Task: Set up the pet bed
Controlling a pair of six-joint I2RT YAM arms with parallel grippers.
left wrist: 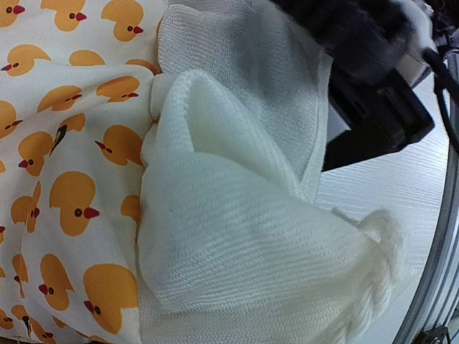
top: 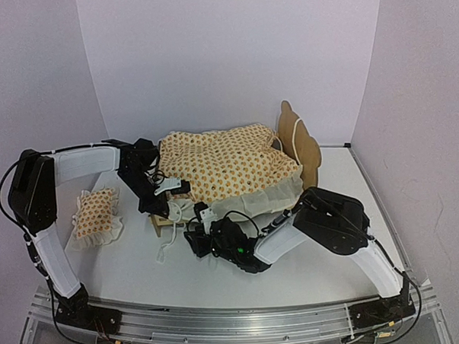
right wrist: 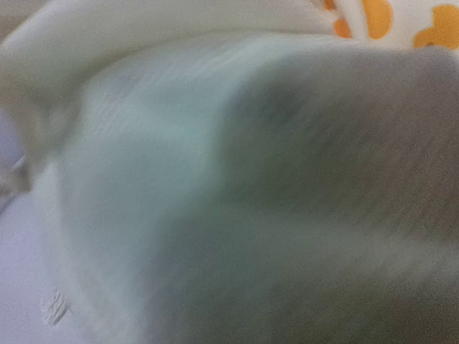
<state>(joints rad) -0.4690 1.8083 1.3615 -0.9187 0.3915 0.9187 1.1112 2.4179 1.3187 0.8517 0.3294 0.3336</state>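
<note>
The small light-wood bed frame (top: pixel 304 142) with its rounded scalloped headboard stands toward the far edge of the white surface (top: pixel 310 267), with the headboard end nearest the right edge. The cream cotton bedding (top: pixel 229 164), printed with orange ducks, is draped over the frame and hides most of it. Its pale knit ruffle (left wrist: pixel 237 236) hangs over the near side. The matching ruffled duck-print pillow (top: pixel 94 212) lies flat on the surface by the left edge, well apart from the bed.

My left end effector (top: pixel 172 190) is at the left end of the bed, right against the hem of the bedding, and it is closed. From my left wrist the ruffle is bunched in folds right in front of the lens and covers my fingers, so I cannot tell whether cloth is pinched between them.

My right end effector (top: pixel 196 238) is at the near left corner of the bed, just beside my left one and low against the hanging ruffle. My right wrist view is a blur of pale cloth (right wrist: pixel 215 179), and those fingers are partly open, but I cannot tell whether they hold anything.
</note>
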